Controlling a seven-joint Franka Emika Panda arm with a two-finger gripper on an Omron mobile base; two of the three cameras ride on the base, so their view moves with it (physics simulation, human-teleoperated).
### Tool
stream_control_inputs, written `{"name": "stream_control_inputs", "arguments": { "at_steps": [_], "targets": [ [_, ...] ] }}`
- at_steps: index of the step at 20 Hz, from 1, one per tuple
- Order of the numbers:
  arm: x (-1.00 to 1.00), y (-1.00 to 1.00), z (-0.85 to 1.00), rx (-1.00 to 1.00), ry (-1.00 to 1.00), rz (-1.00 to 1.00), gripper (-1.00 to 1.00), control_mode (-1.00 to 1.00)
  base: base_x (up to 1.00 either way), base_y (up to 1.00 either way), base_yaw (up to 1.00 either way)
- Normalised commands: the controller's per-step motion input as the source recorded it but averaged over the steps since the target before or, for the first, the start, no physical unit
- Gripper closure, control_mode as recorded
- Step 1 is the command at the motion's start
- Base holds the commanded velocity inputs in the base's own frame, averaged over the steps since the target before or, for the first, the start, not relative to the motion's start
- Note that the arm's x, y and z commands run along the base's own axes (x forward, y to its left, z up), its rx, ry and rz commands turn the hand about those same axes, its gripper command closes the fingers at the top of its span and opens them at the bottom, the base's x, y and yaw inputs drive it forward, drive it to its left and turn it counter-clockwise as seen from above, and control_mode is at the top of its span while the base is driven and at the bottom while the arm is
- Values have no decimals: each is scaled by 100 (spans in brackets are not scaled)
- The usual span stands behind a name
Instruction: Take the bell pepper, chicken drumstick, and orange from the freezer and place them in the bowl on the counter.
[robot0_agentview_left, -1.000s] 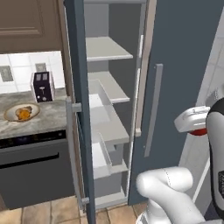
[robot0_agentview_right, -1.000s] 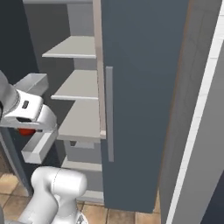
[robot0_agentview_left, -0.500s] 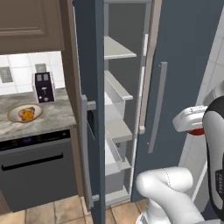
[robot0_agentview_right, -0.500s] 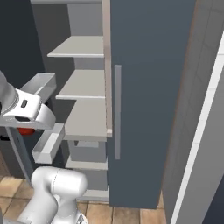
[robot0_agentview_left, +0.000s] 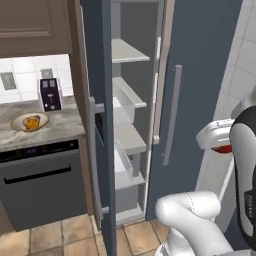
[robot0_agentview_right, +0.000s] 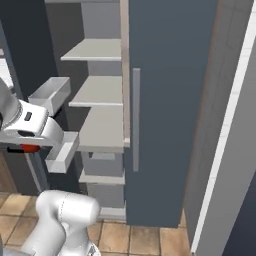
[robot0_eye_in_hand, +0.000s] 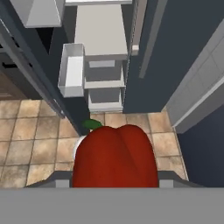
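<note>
My gripper (robot0_eye_in_hand: 114, 177) is shut on the glossy red bell pepper (robot0_eye_in_hand: 115, 157), which sits between both fingertips in the hand view. A green stem pokes out at its top left. In the left base view the white hand (robot0_agentview_left: 217, 136) hangs at the right, in front of the freezer, with a red sliver of the pepper (robot0_agentview_left: 223, 149) under it. The dark grey freezer (robot0_agentview_left: 195, 75) stands with its door (robot0_agentview_left: 102, 125) open, showing pale shelves. The beige bowl (robot0_agentview_left: 15, 123) sits on the marbled counter (robot0_agentview_left: 57, 127) at the left, with an orange-golden lump (robot0_agentview_left: 31, 121) in it that is too small to name.
A dark toaster (robot0_agentview_left: 50, 95) stands behind the bowl against the tiled wall. A black dishwasher front (robot0_agentview_left: 42, 187) is under the counter. The open door's edge juts out between the arm and the counter. Tan floor tiles (robot0_eye_in_hand: 39, 131) lie below.
The whole picture has slid right in the right base view, so the base has moved. The pepper stays in the gripper, unchanged.
</note>
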Motion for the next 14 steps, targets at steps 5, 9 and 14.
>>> {"name": "stream_control_inputs", "arguments": {
  "at_steps": [5, 9, 14],
  "targets": [
    [0, 0, 0, 0, 0, 0, 100, 100, -80, 2, 0],
    [0, 0, 0, 0, 0, 0, 100, 100, -48, 53, 0],
    [0, 0, 0, 0, 0, 0, 100, 100, -12, 88, 0]
  ]
}}
